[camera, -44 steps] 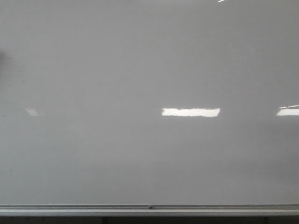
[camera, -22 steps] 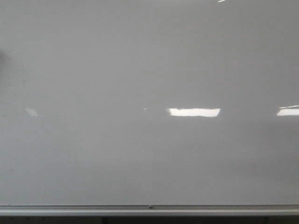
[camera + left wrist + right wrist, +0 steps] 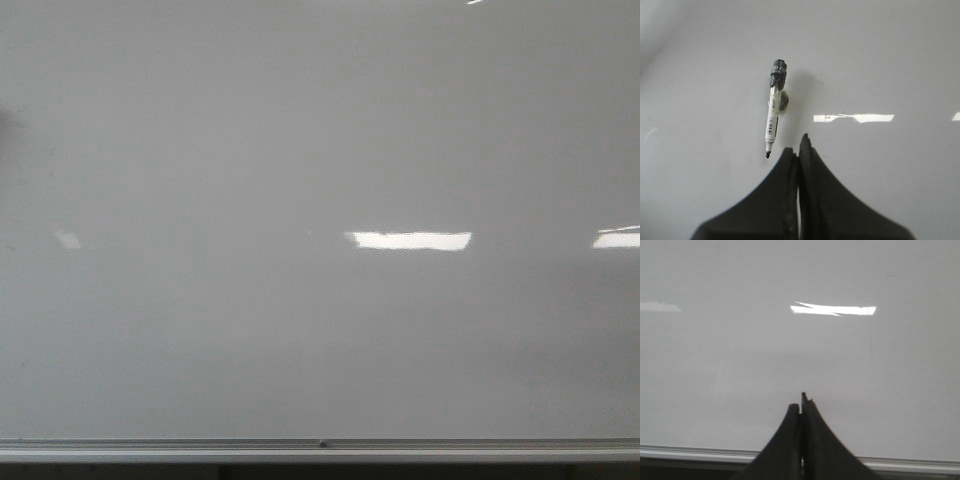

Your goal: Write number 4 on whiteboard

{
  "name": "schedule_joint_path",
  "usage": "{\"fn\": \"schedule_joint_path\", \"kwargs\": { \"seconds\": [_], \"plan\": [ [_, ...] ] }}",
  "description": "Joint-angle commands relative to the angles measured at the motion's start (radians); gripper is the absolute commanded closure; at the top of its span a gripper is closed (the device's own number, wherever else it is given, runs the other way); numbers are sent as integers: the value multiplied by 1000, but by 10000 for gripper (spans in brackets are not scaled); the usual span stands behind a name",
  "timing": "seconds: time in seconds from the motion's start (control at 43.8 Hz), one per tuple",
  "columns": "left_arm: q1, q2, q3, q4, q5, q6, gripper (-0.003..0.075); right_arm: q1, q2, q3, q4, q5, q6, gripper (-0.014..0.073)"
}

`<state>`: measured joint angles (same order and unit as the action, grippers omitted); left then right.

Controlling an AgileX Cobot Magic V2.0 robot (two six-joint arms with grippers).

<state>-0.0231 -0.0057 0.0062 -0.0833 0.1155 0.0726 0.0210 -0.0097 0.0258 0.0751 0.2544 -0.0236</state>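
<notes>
The whiteboard [image 3: 300, 130] fills the front view, glossy pale grey, with a silver frame rail [image 3: 320, 447] along its bottom edge. No number 4 shows on it in any view. In the left wrist view a black-capped white marker [image 3: 774, 112] sticks to the board [image 3: 880, 60] by a small holder, tip uncapped and pointing toward my left gripper [image 3: 799, 145], which is shut and empty just beside the tip. My right gripper [image 3: 802, 402] is shut and empty, facing bare board [image 3: 790, 355] above the frame rail [image 3: 700, 452]. Neither gripper shows in the front view.
Bright rectangular light reflections lie on the board, in the front view [image 3: 410, 240], the left wrist view [image 3: 855, 118] and the right wrist view [image 3: 832, 309]. A dark strip lies below the frame rail.
The left end of the central light reflection in the front view shrank half a second ago and is back to full length now. Nothing else differs.
</notes>
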Motion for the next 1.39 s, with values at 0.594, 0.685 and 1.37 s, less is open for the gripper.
{"fn": "schedule_joint_path", "kwargs": {
  "seconds": [0.594, 0.685, 1.37],
  "plan": [
    [-7, 46, -276, 60, -54, -5, 741, -5, 37, -339, -11, 8, -1, 656],
    [-7, 117, -337, 64, 37, -5, 741, -5, 106, -410, -11, 64, -1, 656],
    [-7, 278, -366, 75, 65, -5, 125, -5, 247, -472, -11, 97, -1, 71]
  ]
}}
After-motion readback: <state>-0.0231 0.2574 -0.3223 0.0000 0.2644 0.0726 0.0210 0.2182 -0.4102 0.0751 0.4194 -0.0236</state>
